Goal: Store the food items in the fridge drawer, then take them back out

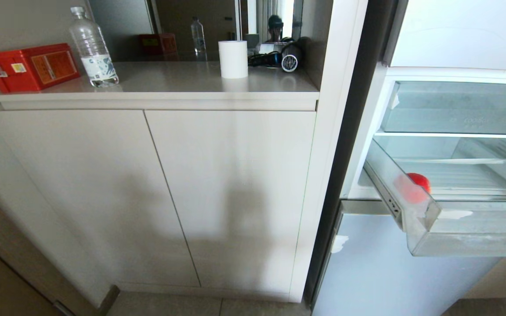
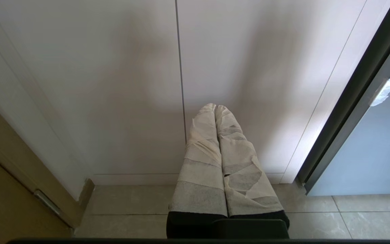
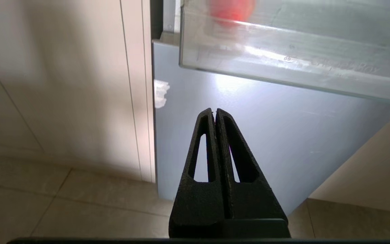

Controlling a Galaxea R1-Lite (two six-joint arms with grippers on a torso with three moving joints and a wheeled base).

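Open fridge beside cabinets: one pulled-out fridge drawer (image 1: 464, 228), one red food item (image 1: 416, 186) inside, two closed, empty pincers (image 3: 214, 111) (image 2: 215, 107).

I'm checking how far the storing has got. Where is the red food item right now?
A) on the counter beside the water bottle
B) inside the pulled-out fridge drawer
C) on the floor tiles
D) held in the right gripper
B: the red food item lies inside the pulled-out fridge drawer, while the right gripper is shut and empty below it.
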